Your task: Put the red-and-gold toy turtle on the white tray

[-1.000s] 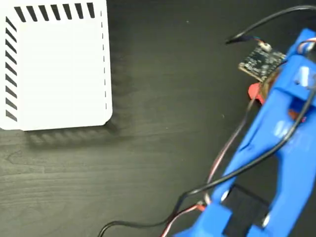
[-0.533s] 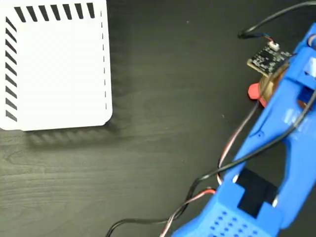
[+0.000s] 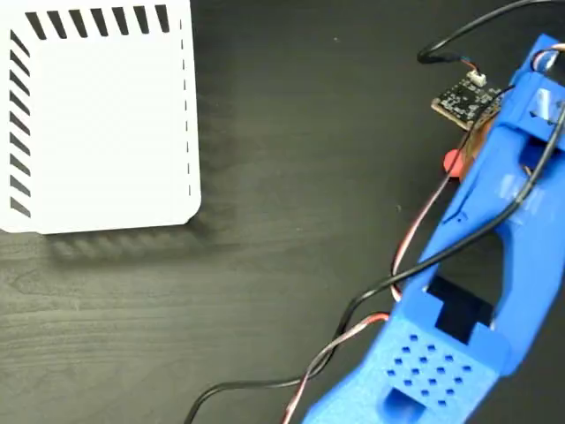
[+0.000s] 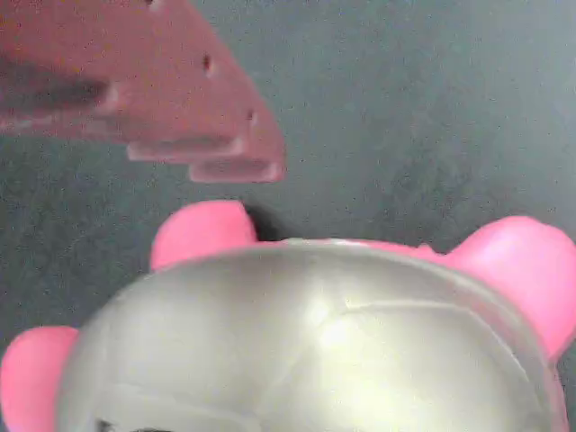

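The white tray (image 3: 97, 115), striped black along its top and left edges, lies at the upper left of the fixed view. The red-and-gold toy turtle (image 3: 454, 162) sits on the dark table at the right, showing only a red bit and a sliver of gold under the blue arm. In the wrist view the turtle (image 4: 315, 351) fills the lower half, with its shiny domed shell and pink-red legs. My gripper (image 3: 481, 132) hovers right over it. One finger (image 4: 180, 108) stands beyond the turtle with a gap of table between. The other finger is out of view.
The blue arm (image 3: 477, 265) runs diagonally up the right side of the fixed view, with a small circuit board (image 3: 463, 95) at its tip. Black and red cables (image 3: 353, 336) trail across the dark wooden table toward the bottom edge.
The arm has shifted over the turtle, its wrist and circuit board moving slightly and its lower body swinging further into view. The turtle and the tray have stayed put.
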Controlling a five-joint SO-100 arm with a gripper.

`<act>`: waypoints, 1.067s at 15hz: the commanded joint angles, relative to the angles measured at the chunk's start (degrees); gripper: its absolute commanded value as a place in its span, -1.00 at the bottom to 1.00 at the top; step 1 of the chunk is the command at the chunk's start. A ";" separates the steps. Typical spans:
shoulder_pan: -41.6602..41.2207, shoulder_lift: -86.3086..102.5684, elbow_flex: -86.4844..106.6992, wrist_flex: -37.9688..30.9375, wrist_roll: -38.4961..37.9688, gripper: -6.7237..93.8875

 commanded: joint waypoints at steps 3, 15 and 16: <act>-0.26 -0.79 -5.36 0.88 1.23 0.36; 1.49 -1.58 -7.03 -0.18 2.29 -0.86; 2.02 -0.09 -7.03 -0.18 1.58 -0.86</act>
